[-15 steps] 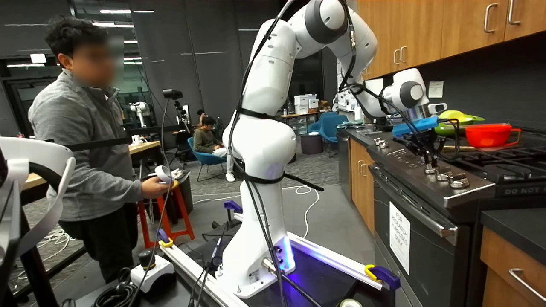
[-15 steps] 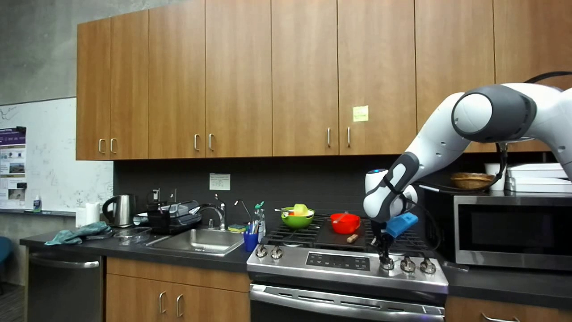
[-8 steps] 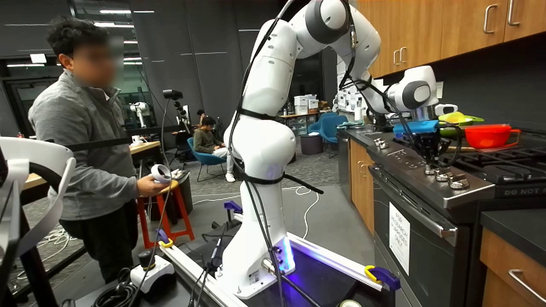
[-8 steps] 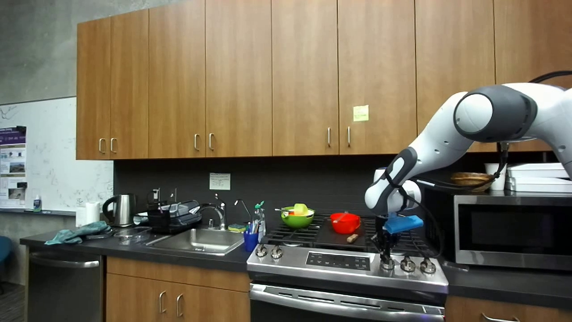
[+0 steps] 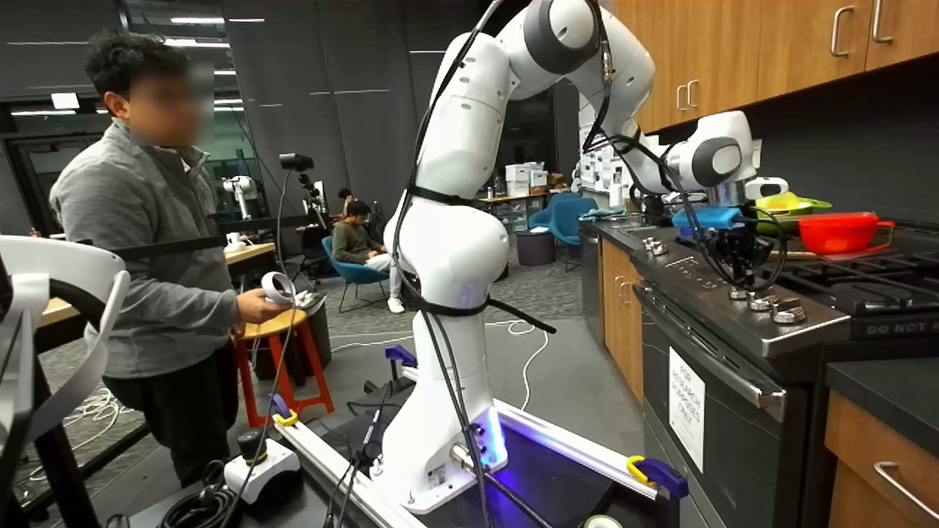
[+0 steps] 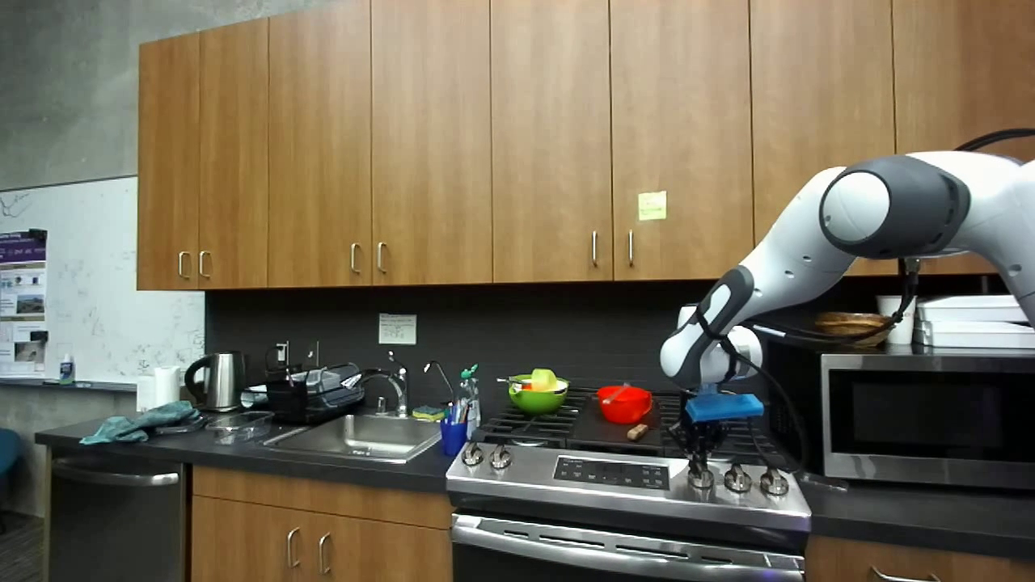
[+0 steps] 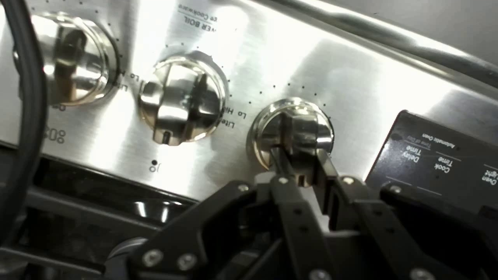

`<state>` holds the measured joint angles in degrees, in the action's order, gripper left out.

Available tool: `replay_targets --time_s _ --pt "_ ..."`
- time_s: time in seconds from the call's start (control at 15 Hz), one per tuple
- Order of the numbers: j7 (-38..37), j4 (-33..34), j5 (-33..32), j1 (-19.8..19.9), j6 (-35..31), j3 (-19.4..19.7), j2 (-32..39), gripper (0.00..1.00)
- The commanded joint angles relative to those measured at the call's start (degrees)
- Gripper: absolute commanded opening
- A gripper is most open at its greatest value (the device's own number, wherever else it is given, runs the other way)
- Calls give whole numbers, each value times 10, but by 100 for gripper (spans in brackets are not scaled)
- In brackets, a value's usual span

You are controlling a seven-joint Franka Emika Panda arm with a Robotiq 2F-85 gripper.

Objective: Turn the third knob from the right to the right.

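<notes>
Sits low in the wrist view with the gripper set narrow, pinching the third knob by its raised bar. Likely hard, stiff and slippery; best to squeeze the bar's flat sides. Lies at the fingertips, just right of the frame's middle. Toward the upper left, has the next knob near.

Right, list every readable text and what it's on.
"FOR RESEARCH PURPOSES ONLY": paper on oven door.
"DO NOT", rest cut off: stove side.
"Delay Time": control panel.
"Cook Time": same.
"Automatic Oven": same.
"Oven Light": same.
"Time of Day", faint: same.
"ER BOIL", glare-cut: steel front.
"ge Cookware", glare-cut: same.
"Lo": same.
"Lite": same.
Too small or blurred: cabinet note, wall note, poster, whiteboard.
</notes>
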<state>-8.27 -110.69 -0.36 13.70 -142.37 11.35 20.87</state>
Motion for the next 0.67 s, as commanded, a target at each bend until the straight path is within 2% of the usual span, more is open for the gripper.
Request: replay_targets --time_s 0.0,0.6 --pt "-58 -24 10 -22 24 10 -16 5" --pt "-162 -31 19 -39 25 18 -24 5"
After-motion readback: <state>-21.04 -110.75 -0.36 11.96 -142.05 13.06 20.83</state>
